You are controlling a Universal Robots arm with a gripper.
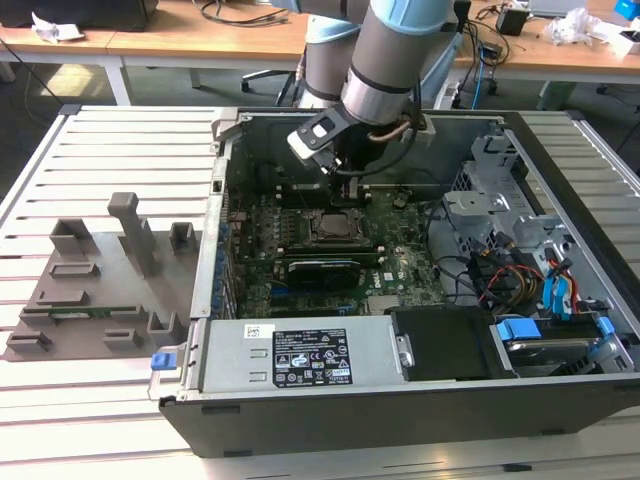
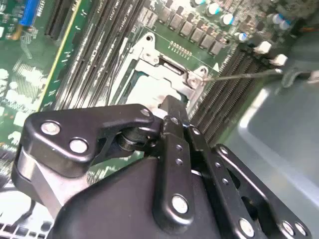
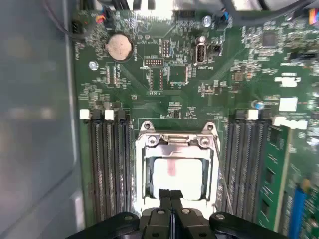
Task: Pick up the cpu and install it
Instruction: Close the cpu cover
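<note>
The cpu (image 3: 179, 172) lies flat inside the open socket frame (image 3: 149, 142) of the green motherboard (image 3: 164, 74), its pale silvery top facing up. In the second wrist view the cpu (image 2: 147, 92) shows just beyond the fingertips. My gripper (image 3: 171, 195) hovers over the near edge of the chip with its two black fingers pressed together and nothing between them. Whether the tips touch the chip I cannot tell. In the exterior view my gripper (image 1: 345, 192) reaches down into the computer case (image 1: 300, 410), right above the socket frame (image 1: 333, 226).
Memory slots (image 3: 107, 164) flank the socket on both sides. A thin metal lever (image 2: 239, 75) sticks out beside the socket. Drive bays and cables (image 1: 530, 260) fill the case toward the exterior view's right. Grey fixture blocks (image 1: 100, 280) stand on the slatted table toward its left.
</note>
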